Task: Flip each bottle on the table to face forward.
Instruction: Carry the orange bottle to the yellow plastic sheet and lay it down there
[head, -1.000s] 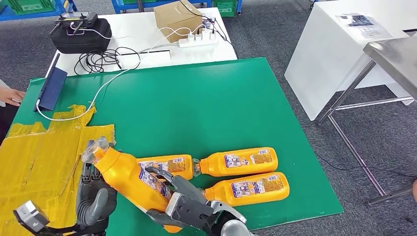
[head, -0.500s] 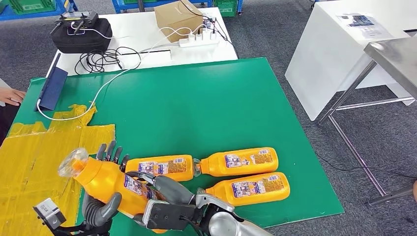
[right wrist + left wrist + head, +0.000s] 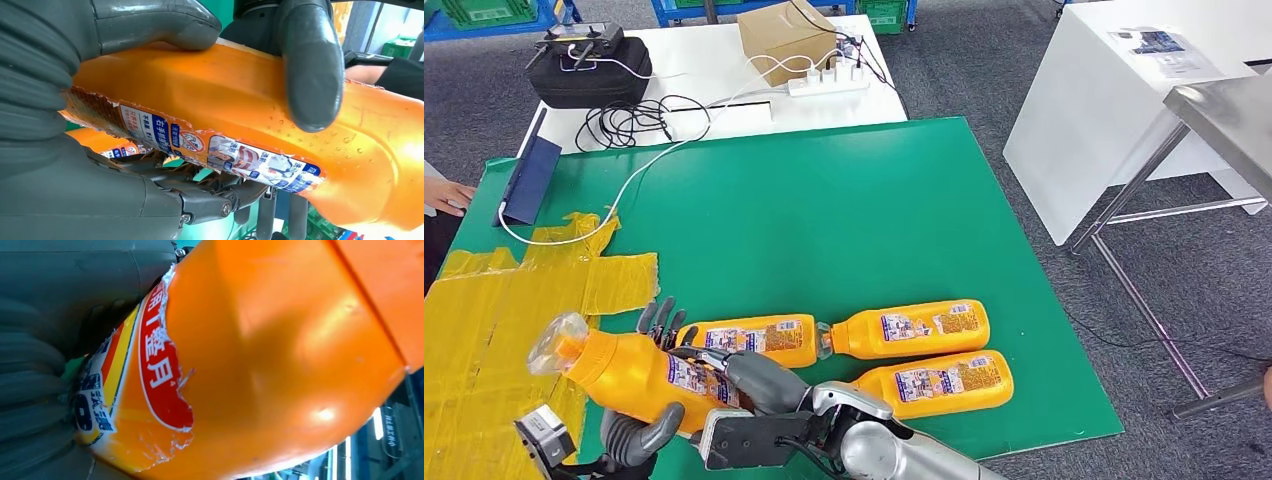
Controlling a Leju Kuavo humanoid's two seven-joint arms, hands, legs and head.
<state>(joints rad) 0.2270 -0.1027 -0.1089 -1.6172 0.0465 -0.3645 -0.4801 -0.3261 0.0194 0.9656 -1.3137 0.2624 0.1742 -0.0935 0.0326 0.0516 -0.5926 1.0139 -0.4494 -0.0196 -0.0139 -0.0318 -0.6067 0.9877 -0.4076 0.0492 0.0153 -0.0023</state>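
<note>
An orange bottle [image 3: 629, 372] with a clear cap [image 3: 558, 339] is lifted off the green mat [image 3: 824, 220] at the front left, lying nearly level with its cap pointing left. My left hand [image 3: 646, 412] cradles it, thumb in front and fingers behind. My right hand [image 3: 759, 382] grips its lower body from the right. In the right wrist view the thumb and fingers [image 3: 310, 65] clamp the bottle [image 3: 240, 105], the thumb above its torn label and the fingers below. The left wrist view has the bottle [image 3: 280, 355] pressed against the left hand [image 3: 40, 390]. Three more orange bottles [image 3: 752, 338] [image 3: 906, 329] [image 3: 934, 383] lie on the mat.
Yellow taped cardboard [image 3: 494, 310] covers the table's left part. A blue folder [image 3: 529, 180] and a white cable [image 3: 639, 175] lie at the back left. A person's hand [image 3: 444, 195] rests at the left edge. A white table [image 3: 1104, 110] and a metal table [image 3: 1224, 110] stand to the right.
The held bottle has tipped from a steep slant to nearly level, its cap swinging left and down. Both hands moved with it, the right hand shifting left.
</note>
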